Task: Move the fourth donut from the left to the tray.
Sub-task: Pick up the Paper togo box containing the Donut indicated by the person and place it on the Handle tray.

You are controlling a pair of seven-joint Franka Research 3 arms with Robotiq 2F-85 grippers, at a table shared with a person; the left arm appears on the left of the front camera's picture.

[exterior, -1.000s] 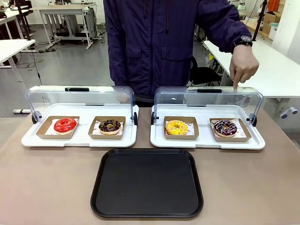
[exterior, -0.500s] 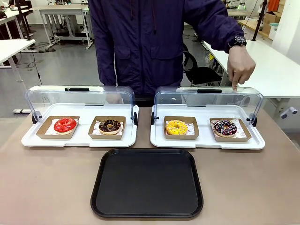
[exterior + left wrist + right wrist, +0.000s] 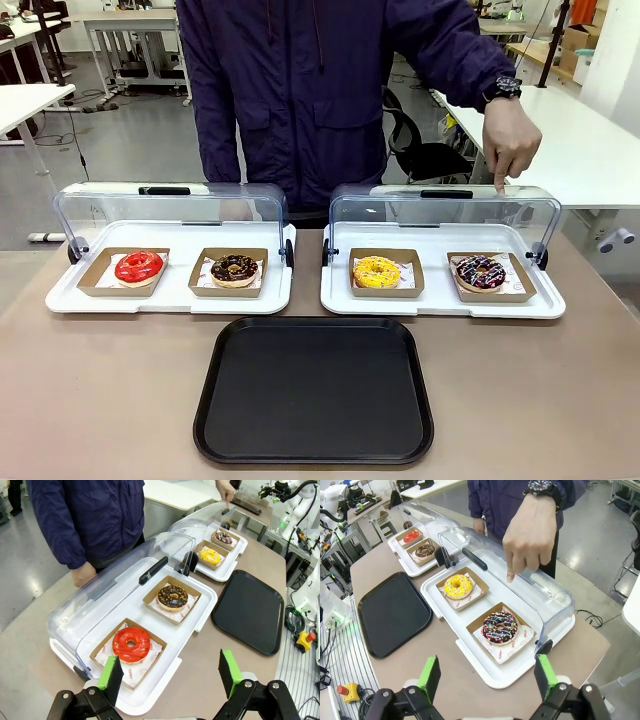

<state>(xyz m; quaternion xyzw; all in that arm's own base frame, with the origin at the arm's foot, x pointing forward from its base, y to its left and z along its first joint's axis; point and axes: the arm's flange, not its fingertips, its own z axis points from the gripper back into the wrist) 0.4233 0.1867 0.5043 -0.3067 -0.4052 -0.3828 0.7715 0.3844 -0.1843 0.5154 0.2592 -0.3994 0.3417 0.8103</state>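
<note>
Chocolate-glazed and striped in white and pink, the fourth donut [image 3: 500,628] sits in its brown cardboard holder [image 3: 481,621] on a white display tray [image 3: 465,650]. It lies directly ahead of the right gripper [image 3: 486,676], just beyond the green pads, which stand wide apart with nothing between them. The black tray [image 3: 390,612] lies bare off to that gripper's left, well apart from the donut. Beyond the donut, a person's hand [image 3: 530,542] hangs over the raised clear lid [image 3: 540,587] with one finger pointing down; whether it touches the lid cannot be told.

The left gripper [image 3: 170,672], likewise spread and empty, looks over the other display tray. A red donut [image 3: 131,644] lies just ahead of its pads, with a chocolate donut with pale crumbs [image 3: 172,596] beyond that. The striped donut is far ahead of this gripper, at the distant end of the row.

On this showing the task has hardly begun. The lid is up and the target is pointed out, but no grasp is made, nothing is lifted and the black tray has received nothing. The whole carry appears to remain: reach in, close on the donut or its holder, lift clear of the lid's edge, cross to the tray and set down.
</note>
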